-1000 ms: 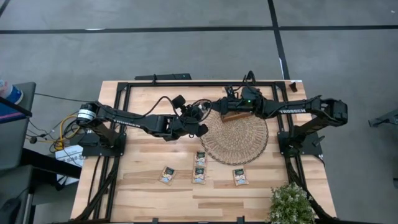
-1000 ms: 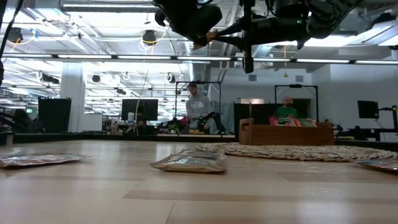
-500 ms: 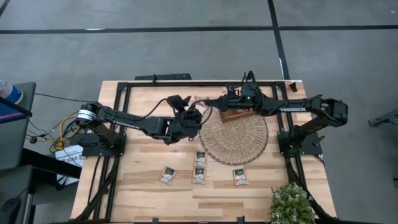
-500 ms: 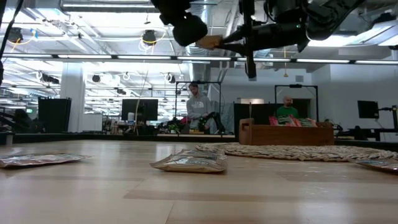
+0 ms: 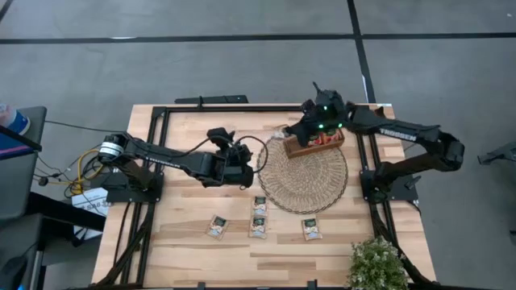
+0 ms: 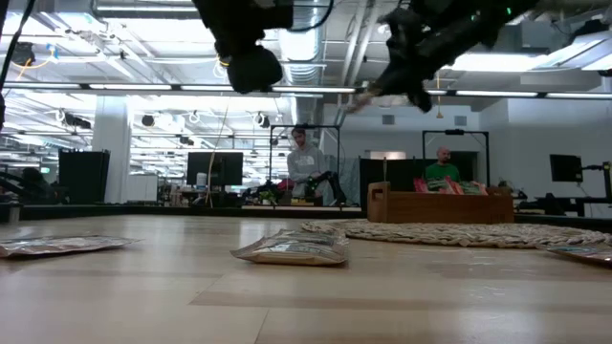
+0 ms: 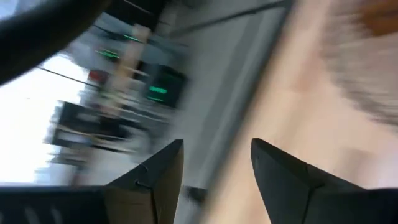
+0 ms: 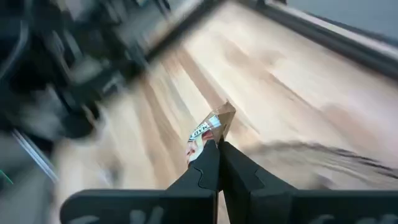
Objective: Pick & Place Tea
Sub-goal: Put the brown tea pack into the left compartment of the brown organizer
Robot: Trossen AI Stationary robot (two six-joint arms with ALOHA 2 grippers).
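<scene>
The right gripper (image 8: 214, 142), clenched on one tea sachet (image 8: 208, 129), carries it high just beside the wooden tray (image 5: 314, 145), apparently to file it there, while the left gripper (image 7: 214, 168) waits empty and parted beside the mat (image 5: 304, 177), four sachets (image 5: 258, 227) lying near it.

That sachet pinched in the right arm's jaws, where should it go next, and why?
Probably a short move over the wooden tray, then down to release. The right gripper is shut on a tea sachet held in the air just beside the tray, which already holds sachets. The left gripper is open and holds nothing.
</scene>
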